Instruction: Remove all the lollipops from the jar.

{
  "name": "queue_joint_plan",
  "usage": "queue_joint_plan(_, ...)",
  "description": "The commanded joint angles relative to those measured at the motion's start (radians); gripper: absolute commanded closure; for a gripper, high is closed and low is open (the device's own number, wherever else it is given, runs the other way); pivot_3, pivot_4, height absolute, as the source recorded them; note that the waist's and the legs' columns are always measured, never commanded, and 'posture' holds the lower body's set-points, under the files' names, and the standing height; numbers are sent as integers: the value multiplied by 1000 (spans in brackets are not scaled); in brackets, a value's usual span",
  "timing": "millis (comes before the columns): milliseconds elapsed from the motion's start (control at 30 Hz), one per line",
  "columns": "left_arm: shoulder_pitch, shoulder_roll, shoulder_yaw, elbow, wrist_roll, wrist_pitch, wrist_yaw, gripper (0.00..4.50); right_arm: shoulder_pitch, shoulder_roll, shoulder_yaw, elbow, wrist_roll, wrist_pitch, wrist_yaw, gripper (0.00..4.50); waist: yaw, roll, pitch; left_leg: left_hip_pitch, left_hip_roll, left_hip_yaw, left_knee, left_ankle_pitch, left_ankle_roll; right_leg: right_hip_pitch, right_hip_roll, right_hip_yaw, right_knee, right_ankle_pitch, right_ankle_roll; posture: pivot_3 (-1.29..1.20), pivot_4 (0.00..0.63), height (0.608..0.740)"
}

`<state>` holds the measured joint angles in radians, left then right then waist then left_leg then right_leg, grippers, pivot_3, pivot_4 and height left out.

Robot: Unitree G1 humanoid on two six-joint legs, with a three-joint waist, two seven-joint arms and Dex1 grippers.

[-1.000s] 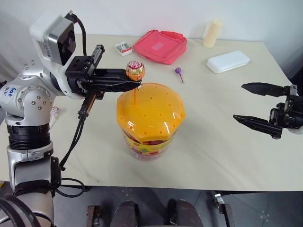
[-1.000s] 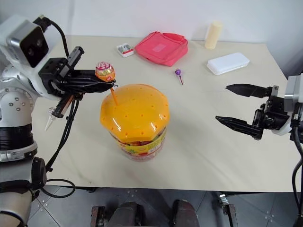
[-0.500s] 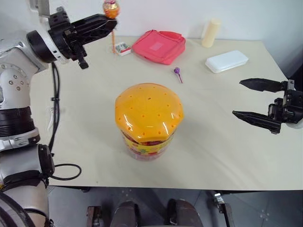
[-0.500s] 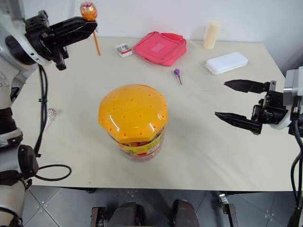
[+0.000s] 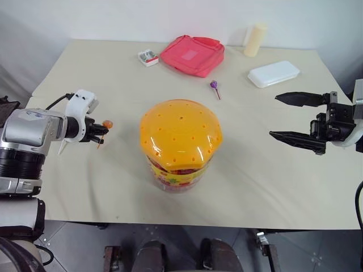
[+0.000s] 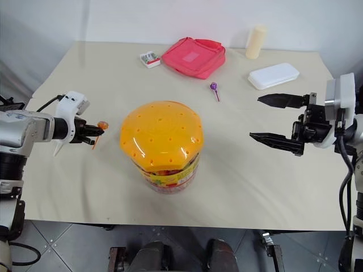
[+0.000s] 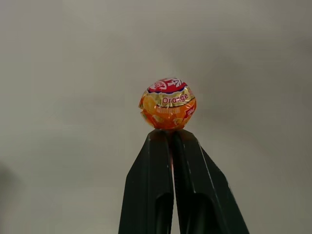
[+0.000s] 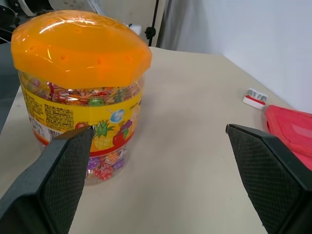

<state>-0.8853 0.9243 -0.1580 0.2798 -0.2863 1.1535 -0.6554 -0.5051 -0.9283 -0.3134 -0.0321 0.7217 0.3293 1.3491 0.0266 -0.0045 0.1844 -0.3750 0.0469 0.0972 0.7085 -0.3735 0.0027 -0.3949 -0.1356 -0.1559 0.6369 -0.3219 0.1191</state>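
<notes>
**A:** Where do things stand with the candy?

**B:** The left claw is clenched on the stick of an orange lollipop, right under the wrapped head. It hangs low over the table at about nine o'clock from the jar, well apart from it. A purple lollipop lies on the table at roughly one o'clock from the jar, near the pink pouch. The third one I can't pick out for certain.

**A:** And the right claw?

**B:** The right claw is released, jaws wide, holding nothing, out at three o'clock from the jar and pointing toward it.

**A:** How would you expect a lollipop to handle?

**B:** Very light, I'd judge. The head is hard but its foil wrapper looks slick and crinkly, so squeezing there could slip. The stick is thin and stiff, probably a little bendy, and it's the better place to grip, close under the head so it doesn't swing or pivot. That is how the left claw has it.

**A:** Any risk when setting it down?

**B:** The round head may roll once let go, so I'd lower it until the head or the stick touches before opening. It won't break from that height.

**A:** And the jar itself?

**B:** Full of sweets under a glossy domed orange lid dotted with holes; likely heavy enough to stay put, though the lid looks slippery.
</notes>
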Motion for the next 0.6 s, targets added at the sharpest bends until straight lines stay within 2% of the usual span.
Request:
queue_joint_plan(33,0,47,-49,-20,50,31,-29,4469,-4,-1,-17,-14,3,-14,5,0,-2,0,0,0,0,0,0,0,0,0,0,0,0,0,0,0,150,740)
queue_joint_plan(133,-12,59,-66,-27,41,83,-69,4469,3,-5,-22,-20,7,-11,6,0,-3,0,0,0,0,1,0,0,0,-1,0,0,0,0,0,0,150,740)
queue_joint_plan(167,-21,56,-58,-24,33,98,-78,3968,5,-6,-24,-22,8,-10,5,0,-3,0,0,0,0,1,0,0,0,-1,0,0,0,0,0,0,150,740)
queue_joint_plan(200,-27,54,-53,-22,29,108,-85,3776,6,-7,-25,-24,9,-9,5,0,-2,0,0,0,0,1,0,0,0,-1,0,1,0,0,0,0,150,740)
queue_joint_plan(333,-31,79,-60,-66,37,126,-109,2529,9,-16,-33,-27,14,-5,10,0,0,0,0,0,0,1,0,0,0,-1,0,0,0,0,0,0,150,740)
queue_joint_plan(567,-41,136,-5,-190,0,187,-144,226,31,-39,-57,-29,27,3,42,0,-1,0,0,0,0,1,0,0,0,-1,0,1,0,0,0,0,150,740)
queue_joint_plan(600,-35,150,7,-218,-15,192,-160,45,30,-40,-56,-26,24,2,40,0,-1,0,0,0,0,1,0,0,0,-1,0,1,0,0,0,0,150,740)
